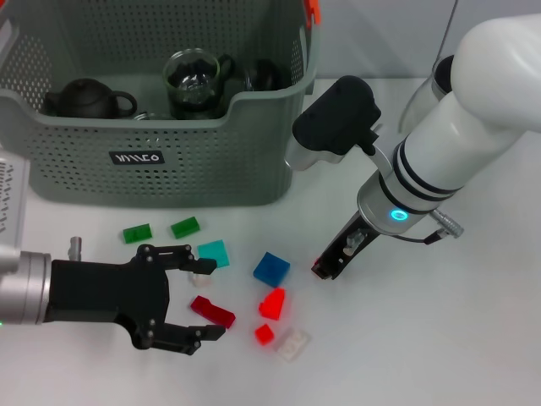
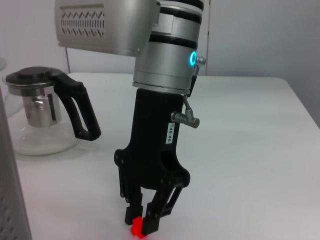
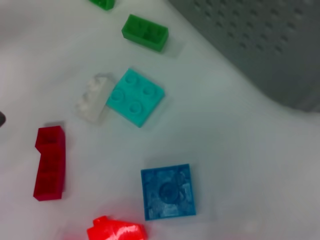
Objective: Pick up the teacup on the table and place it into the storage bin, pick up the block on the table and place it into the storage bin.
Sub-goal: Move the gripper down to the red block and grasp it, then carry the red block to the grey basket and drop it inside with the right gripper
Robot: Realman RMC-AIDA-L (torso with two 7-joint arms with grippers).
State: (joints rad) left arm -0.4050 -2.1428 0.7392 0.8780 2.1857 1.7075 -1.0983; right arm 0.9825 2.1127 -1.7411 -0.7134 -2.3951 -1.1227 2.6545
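Several blocks lie on the white table in front of the storage bin (image 1: 169,169): two green (image 1: 184,227), a teal (image 1: 213,251), a blue (image 1: 270,269), bright red ones (image 1: 272,302) and a dark red block (image 1: 213,311). My left gripper (image 1: 211,298) reaches in low from the left, open, with the dark red block lying between its fingers. My right gripper (image 1: 325,269) points down at the table right of the blue block, closing, a small red block (image 2: 136,228) between its tips. No teacup shows on the table.
The bin holds a black teapot (image 1: 86,98), a glass pot (image 1: 193,80) and a dark vessel (image 1: 266,76) partly hidden behind it. A glass teapot with a black handle (image 2: 45,117) stands on the table behind the right arm. A white block (image 1: 293,344) lies nearest me.
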